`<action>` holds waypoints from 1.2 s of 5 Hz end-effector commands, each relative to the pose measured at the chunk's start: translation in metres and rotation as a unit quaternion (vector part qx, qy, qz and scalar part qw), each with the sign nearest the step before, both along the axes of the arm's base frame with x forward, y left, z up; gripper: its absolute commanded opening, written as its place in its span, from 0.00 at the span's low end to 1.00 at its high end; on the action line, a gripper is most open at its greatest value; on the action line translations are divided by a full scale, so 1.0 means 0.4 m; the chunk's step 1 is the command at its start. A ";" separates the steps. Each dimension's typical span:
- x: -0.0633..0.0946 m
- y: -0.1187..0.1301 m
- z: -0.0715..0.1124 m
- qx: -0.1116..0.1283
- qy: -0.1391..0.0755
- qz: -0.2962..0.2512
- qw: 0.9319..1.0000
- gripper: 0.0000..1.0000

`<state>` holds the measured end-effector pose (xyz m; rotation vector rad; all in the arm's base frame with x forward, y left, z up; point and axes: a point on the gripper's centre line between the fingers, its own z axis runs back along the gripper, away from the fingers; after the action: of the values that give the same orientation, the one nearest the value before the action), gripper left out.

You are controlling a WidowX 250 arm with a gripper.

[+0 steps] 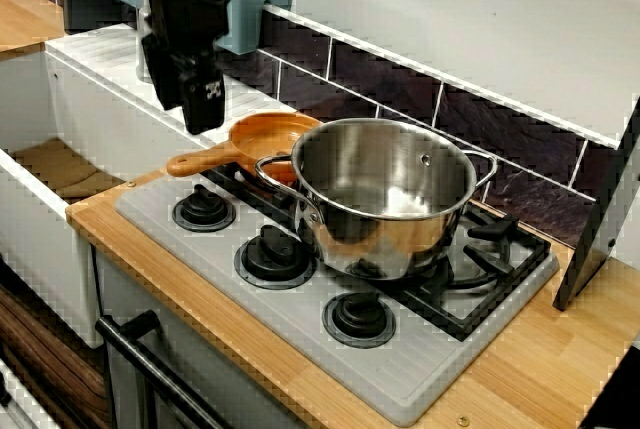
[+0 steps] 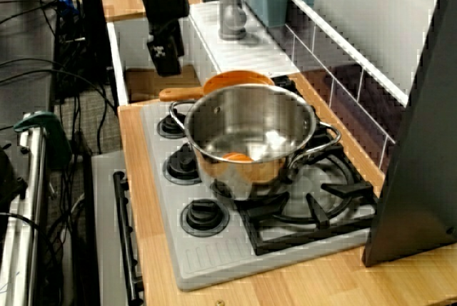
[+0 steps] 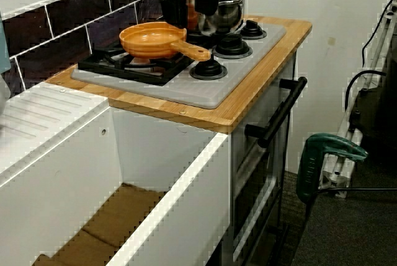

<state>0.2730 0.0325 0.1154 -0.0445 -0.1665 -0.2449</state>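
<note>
At a play-kitchen desk (image 1: 540, 369) of pale wood, a white sink (image 3: 74, 173) lies at 9 o'clock of the grey stove (image 1: 420, 379), seen from the front. A steel pot (image 1: 385, 199), the largest vessel, sits off-centre on the black grate, toward the knobs, leaving much of the near burner uncovered, mouth up, where its flat base seems to rest steady. Just beside it, at its 10 o'clock, an orange pan (image 1: 270, 134) occupies the rear burner; whether the two touch cannot be told. The pan's handle (image 1: 205, 161) points toward 8 o'clock, out over the stove's front toward the knob nearest the sink, a lie that leaves it clear of the pot and free to reach.

Above that handle, at the pan's 10 o'clock, hangs the black claw (image 1: 205, 121), pointing straight down and touching nothing. From the sink side its two fingers (image 3: 175, 12) show apart with a gap between, so it appears open and empty; the front view shows them edge-on, as one block.

Three round knobs (image 1: 204, 211) line the stove's front, the nearest to the claw just below the handle.
</note>
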 end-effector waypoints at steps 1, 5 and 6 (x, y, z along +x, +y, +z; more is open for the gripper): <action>0.047 -0.076 0.107 0.022 -0.055 -0.026 0.998 1.00; 0.088 -0.298 0.124 0.015 -0.054 -0.078 0.995 1.00; 0.092 -0.331 0.100 0.015 -0.048 -0.084 0.995 1.00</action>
<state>0.3123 -0.0993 0.1432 -0.0153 -0.1941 -0.4175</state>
